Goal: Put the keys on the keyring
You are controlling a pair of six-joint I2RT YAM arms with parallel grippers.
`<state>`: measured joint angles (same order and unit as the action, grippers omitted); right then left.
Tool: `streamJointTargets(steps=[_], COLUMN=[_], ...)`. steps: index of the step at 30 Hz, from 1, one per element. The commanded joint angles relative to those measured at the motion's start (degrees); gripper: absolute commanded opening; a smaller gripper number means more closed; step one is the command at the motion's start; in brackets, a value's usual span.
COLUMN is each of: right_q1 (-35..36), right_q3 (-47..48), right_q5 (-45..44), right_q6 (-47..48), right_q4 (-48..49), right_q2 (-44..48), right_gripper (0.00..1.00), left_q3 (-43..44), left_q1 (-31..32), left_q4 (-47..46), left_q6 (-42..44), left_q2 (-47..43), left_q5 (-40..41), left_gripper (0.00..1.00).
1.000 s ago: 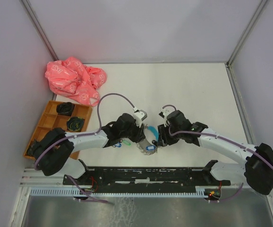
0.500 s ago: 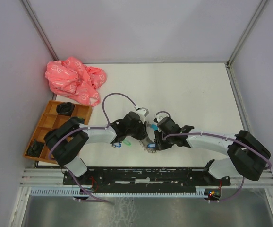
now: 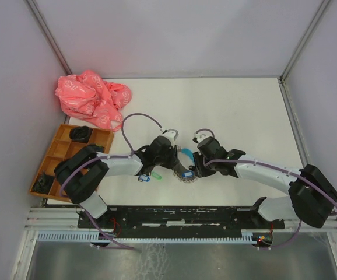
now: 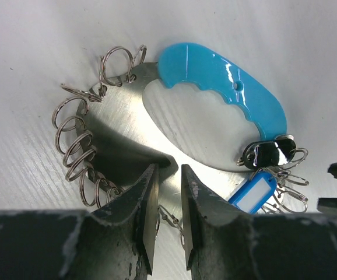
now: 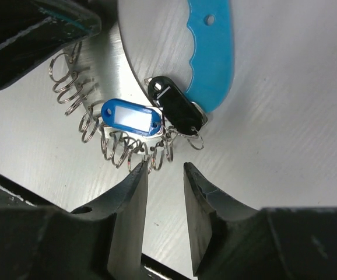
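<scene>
Nearest our bases, two small tags (image 3: 148, 176), one blue and one green, lie on the white bench (image 3: 238, 111) just beside the left arm (image 3: 119, 168); whether keys hang from them we cannot make out. Slightly farther out, at mid-bench, lies the keyring (image 4: 122, 134), flat: an oval metal band with a light-blue curved grip on one side and wire split rings strung along its outer edge. One key (image 5: 176, 108) with a black head and a blue tag (image 5: 129, 118) rests at the end of the blue grip, among the rings. Our left hand (image 4: 168, 169) has its fingers set close, a narrow gap between them, tips down at the band opposite the blue grip; we cannot tell whether they pinch it. Our right hand (image 5: 162, 170) is released, fingers apart over bare bench and holding nothing, its tips just beside the rings below the blue tag. Farther off to the left sits an orange compartment tray (image 3: 60, 150) with dark items in it, and beyond it a crumpled pink bag (image 3: 92, 99).
</scene>
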<state>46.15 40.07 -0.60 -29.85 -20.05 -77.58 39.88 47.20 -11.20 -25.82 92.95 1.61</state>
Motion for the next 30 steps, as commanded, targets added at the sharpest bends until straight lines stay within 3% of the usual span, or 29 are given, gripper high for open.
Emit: streamJointTargets(steps=[1,11,30], right_q1=[0.04,1.28,1.46], right_q3=[2.27,3.03,4.13], right_q5=[0.66,1.79,0.07], right_q6=[1.71,-0.64,-0.75], right_q4=[-2.89,-0.24,1.55], right_q2=[4.20,0.76,-2.62], right_gripper=[0.37,0.24,0.20], left_q3=[-1.48,-1.82,-2.38], left_q1=[-0.35,-0.30,-0.33], left_q4=[1.52,1.05,0.30], left_q6=[-2.25,-2.65,-2.88], left_q2=[-1.31,-1.58,-1.10], left_q5=[2.13,1.53,0.57], left_gripper=[0.29,0.29,0.29])
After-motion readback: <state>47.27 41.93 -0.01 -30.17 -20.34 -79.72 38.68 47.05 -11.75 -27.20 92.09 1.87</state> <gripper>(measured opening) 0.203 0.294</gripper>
